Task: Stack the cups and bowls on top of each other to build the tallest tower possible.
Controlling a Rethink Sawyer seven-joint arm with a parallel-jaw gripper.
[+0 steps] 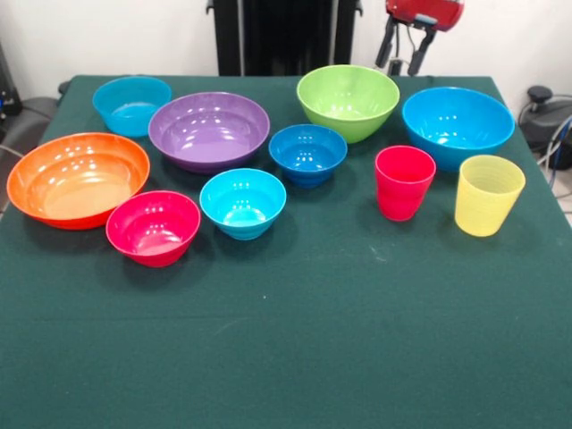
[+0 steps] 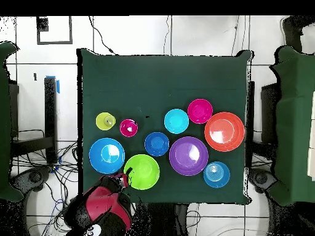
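The near half of the green cloth-covered table [image 1: 295,349] lies bare, which leaves open ground where a tower could be built, though none is begun.

Nearest to the front camera come the small glossy pink-red plastic bowl [image 1: 153,227], the small cyan plastic bowl [image 1: 242,202], the tapered red-pink plastic cup [image 1: 404,181] and the translucent yellow ribbed cup [image 1: 487,194]. All stand upright, mouths up, each apart from its neighbours. The two cups stand side by side, near but not touching.

Behind them sit the wide shallow orange bowl [image 1: 77,178] at the table's edge, the broad purple bowl [image 1: 208,130] and the small dark blue bowl [image 1: 307,153]. Farthest back are the light blue bowl [image 1: 131,105], the deep lime green bowl [image 1: 348,101] and the large bright blue bowl [image 1: 457,125].

Counted: eight bowls and two cups, ten pieces, none nested or stacked. I judge this spread layout to be a starting arrangement, every piece separated so each can be reached on its own.

The red and black gripper [image 1: 404,54] hangs over the table near the far edge, by the lime green bowl. Its dark prongs show, and they stand apart. It holds nothing.
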